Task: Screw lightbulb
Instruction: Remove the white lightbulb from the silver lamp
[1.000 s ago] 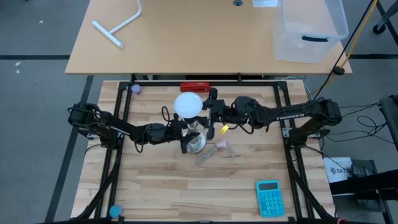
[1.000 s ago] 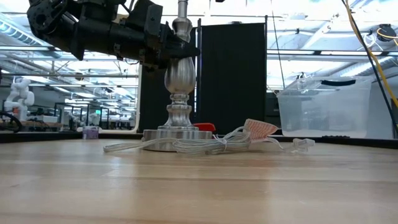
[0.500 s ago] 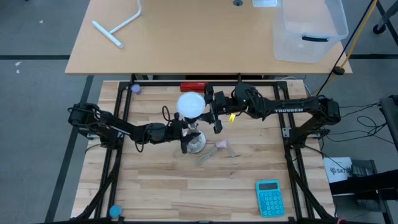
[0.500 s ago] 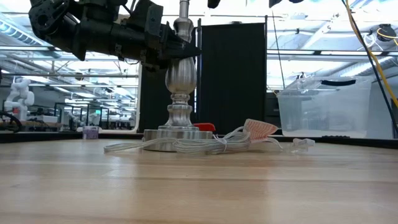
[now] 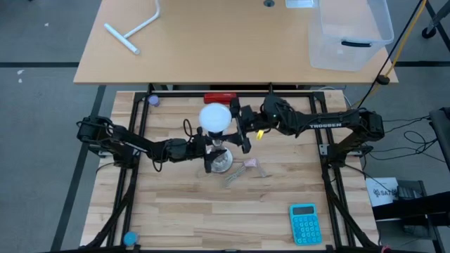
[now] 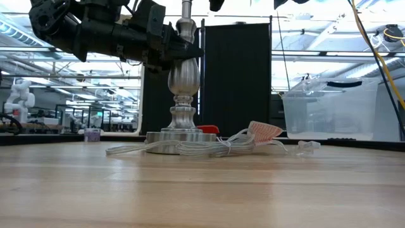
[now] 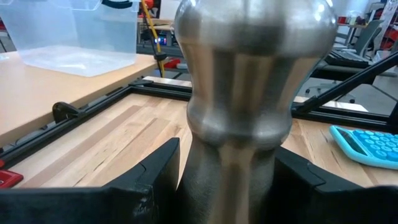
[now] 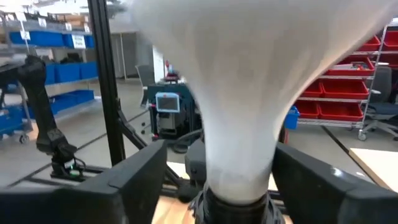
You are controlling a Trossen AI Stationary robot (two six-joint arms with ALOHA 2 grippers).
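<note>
We are seeing the right gripper (image 5: 240, 130) spreading around the lightbulb (image 5: 215, 117) while the left gripper (image 5: 209, 151) is clamping the stand (image 6: 181, 82).

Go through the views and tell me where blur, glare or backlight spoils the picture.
Right wrist view: the lightbulb fills the frame, soft-edged and blown out near the top. Left wrist view: the stand is close and soft, with bright streaks down its metal. Low view: bright room behind leaves the left arm a dark shape. High view: even light, bulb dome washed white.
</note>
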